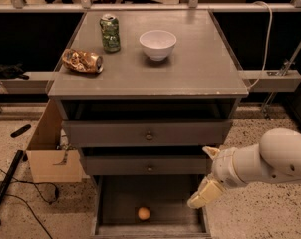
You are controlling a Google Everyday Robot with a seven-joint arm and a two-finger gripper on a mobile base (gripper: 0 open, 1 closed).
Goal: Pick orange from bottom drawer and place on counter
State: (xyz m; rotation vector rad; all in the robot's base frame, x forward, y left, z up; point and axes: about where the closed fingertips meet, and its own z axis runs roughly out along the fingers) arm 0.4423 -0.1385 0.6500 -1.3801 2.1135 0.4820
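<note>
Tool (201, 198): pale, at the end of the white arm (262, 164), hanging over the right front corner of the bottom drawer (140, 190), below the middle drawer (148, 166). Open or closed: open.

Orange (143, 213): small, round, alone on the dark drawer floor near the front edge, left of the tool and well apart from it. Not gripped.

Bench (155, 78): flat grey top, carrying a white bowl (158, 44), a green can (110, 33) and a crumpled gold can (81, 60); front right part bare.

Hazards, judged from this layout:
- Strike on the drawer's right wall during the move inward and down, given the start directly above it.
- Knock against the middle drawer front (projecting over the rear of the bottom one) on descent or lift.
- Off-centre contact sending the fruit rolling across the smooth floor, out of reach under the overhang.
- Weak pinch on a round skin, then a drop on the rise.
- At release, roll toward the bench edge, or a bump into bowl or can.
</note>
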